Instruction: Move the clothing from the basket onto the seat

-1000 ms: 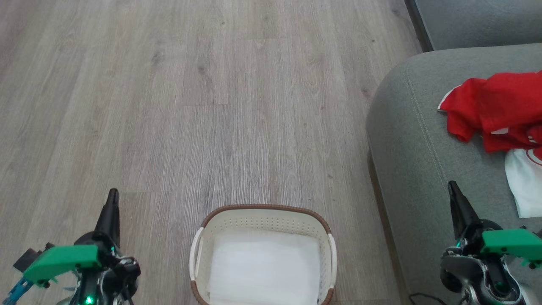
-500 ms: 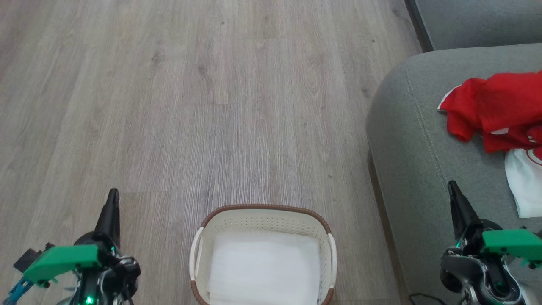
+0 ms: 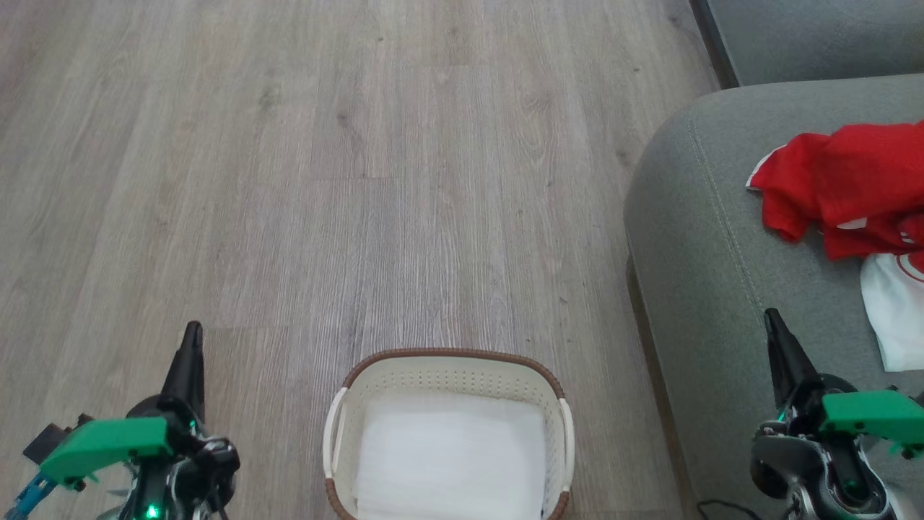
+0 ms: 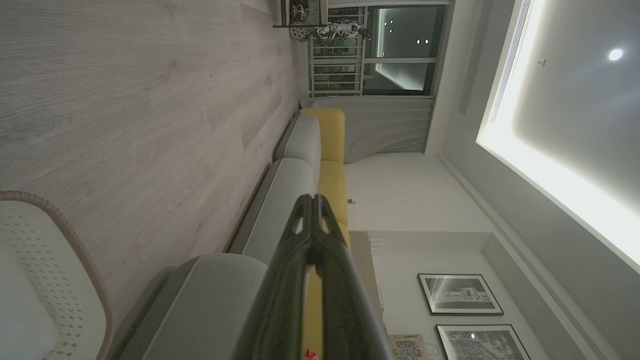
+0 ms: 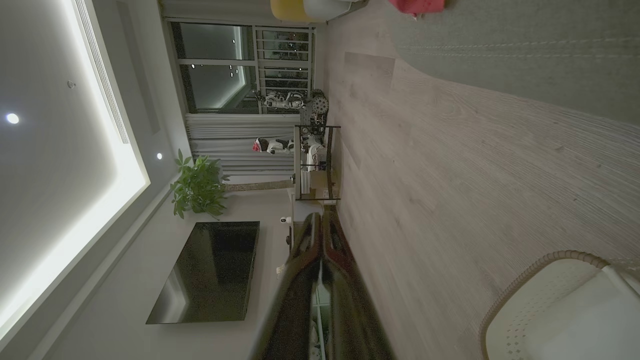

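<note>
The red clothing point(image 3: 844, 188) lies bunched on the grey-green seat point(image 3: 707, 238) at the right, its white panel point(image 3: 891, 318) toward me. A bit of red clothing point(image 5: 417, 6) also shows at the top of the right wrist view. The white basket point(image 3: 447, 368) with a brown rim stands on the floor at bottom centre and holds just its flat white sheet point(image 3: 451, 455). My left gripper point(image 3: 191, 339) is shut, left of the basket, empty. My right gripper point(image 3: 774, 325) is shut over the seat's front edge, empty. Both sets of fingertips meet in the wrist views point(image 4: 312, 202) point(image 5: 320, 220).
Grey wood floor point(image 3: 361, 180) stretches ahead and to the left. A second grey cushion point(image 3: 816, 36) sits at the top right. The wrist views show a sofa with yellow backs point(image 4: 330, 150), a shelf unit point(image 5: 315, 160), a plant point(image 5: 197, 187) and a dark screen point(image 5: 210, 272).
</note>
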`<state>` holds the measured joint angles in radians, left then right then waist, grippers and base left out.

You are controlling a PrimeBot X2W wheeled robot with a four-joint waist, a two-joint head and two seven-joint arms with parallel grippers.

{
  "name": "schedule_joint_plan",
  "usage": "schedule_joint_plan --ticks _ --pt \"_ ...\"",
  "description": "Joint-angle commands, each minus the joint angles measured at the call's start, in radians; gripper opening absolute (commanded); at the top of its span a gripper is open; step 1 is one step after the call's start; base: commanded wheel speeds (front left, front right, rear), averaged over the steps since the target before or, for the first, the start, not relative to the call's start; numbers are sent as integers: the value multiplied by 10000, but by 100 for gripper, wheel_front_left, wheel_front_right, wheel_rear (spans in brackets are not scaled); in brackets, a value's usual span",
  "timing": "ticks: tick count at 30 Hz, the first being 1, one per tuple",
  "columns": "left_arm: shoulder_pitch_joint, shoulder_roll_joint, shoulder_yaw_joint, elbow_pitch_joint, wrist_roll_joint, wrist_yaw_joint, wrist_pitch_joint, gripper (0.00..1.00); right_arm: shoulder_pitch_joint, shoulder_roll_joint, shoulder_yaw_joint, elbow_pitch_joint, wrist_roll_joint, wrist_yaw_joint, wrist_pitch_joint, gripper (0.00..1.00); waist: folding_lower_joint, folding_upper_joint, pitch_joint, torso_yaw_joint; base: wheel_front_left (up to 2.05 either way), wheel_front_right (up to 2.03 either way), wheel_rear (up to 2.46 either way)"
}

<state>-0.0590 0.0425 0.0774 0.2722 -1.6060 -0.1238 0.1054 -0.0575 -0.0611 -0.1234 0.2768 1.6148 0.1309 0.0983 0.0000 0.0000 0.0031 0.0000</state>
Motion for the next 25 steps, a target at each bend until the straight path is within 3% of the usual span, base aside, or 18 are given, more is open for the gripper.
schedule_joint_plan --ticks 1,25 --pt "-491 82 370 -269 -21 -69 83 0 -497 50 170 -324 -1 -2 90 0 0 0 0 0 0 0 0" --pt "-491 80 372 -269 -19 -69 85 0 -500 67 145 -323 -22 -2 110 0 0 0 0 0 0 0 0"
